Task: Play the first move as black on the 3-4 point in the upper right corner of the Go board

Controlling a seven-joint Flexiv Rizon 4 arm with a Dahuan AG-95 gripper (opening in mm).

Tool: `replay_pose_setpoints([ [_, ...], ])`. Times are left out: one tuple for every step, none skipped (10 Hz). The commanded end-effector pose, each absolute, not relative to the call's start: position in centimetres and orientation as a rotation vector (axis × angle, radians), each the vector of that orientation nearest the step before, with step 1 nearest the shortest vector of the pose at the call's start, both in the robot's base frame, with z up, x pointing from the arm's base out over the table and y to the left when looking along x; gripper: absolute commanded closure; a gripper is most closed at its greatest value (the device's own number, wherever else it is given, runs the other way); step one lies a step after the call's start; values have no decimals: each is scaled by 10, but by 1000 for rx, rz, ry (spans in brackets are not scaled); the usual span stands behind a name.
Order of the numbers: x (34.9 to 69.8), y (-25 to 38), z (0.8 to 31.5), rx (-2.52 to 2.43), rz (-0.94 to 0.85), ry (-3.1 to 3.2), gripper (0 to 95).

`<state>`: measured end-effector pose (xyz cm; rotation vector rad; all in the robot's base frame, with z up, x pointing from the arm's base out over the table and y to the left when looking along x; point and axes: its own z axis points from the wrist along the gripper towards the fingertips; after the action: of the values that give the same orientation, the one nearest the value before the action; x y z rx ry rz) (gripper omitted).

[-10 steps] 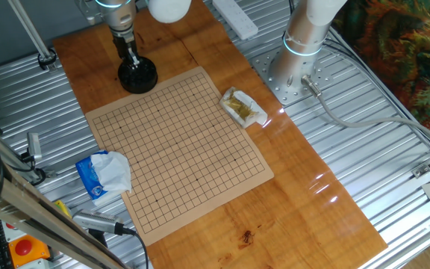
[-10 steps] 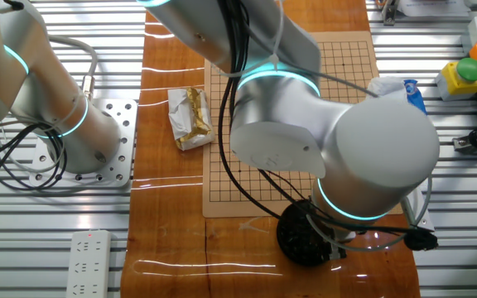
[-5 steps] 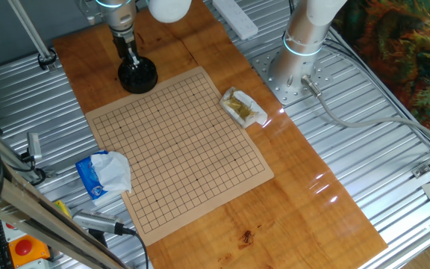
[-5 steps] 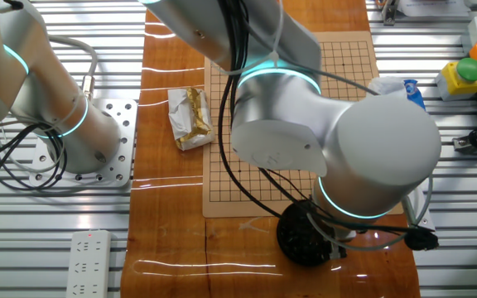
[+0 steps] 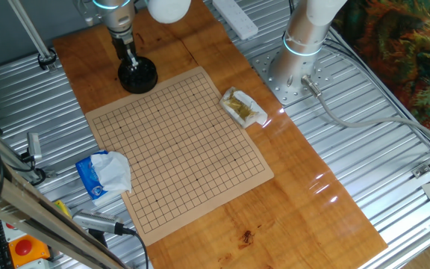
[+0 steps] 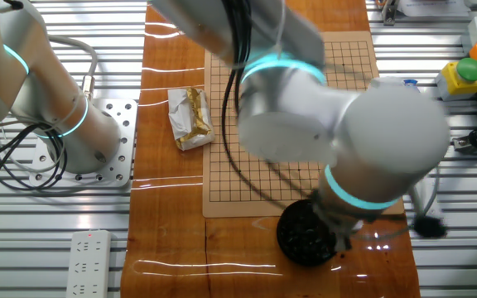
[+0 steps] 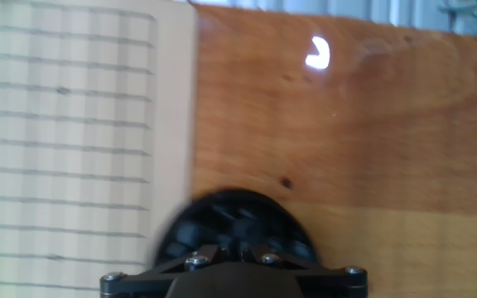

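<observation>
No readable text, labels, brands or numbers in any view.

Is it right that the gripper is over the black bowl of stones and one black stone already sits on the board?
Not quite. The gripper is indeed over the black bowl beside the Go board, but no stone is on the board: one fixed view shows every crossing bare.

The wooden surface point(image 5: 304, 202) carries the Go board point(image 5: 174, 149) in its middle, a black bowl point(image 5: 138, 75) just off the board's far edge, and a crumpled wrapper point(image 5: 242, 107) beside the board's right edge.
</observation>
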<state>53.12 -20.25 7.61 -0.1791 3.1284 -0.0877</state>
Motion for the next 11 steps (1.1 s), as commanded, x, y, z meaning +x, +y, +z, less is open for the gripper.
replay_pose_setpoints([
  [547, -160, 84, -143, -96, 3130, 950],
  [554, -138, 86, -111, -96, 3131, 950],
  [563, -101, 85, -60, -96, 3130, 950],
  [566, -90, 84, -46, -96, 3130, 950],
  [571, -52, 79, 7, -98, 3128, 950],
  [572, -29, 75, 31, -98, 3124, 950],
  [572, -29, 75, 31, -98, 3124, 950],
  [573, 5, 64, 54, -95, 3114, 950],
  [575, 19, 62, 63, -94, 3113, 950],
  [579, 32, 62, 74, -94, 3113, 950],
  [584, 46, 63, 77, -89, 3113, 950],
])
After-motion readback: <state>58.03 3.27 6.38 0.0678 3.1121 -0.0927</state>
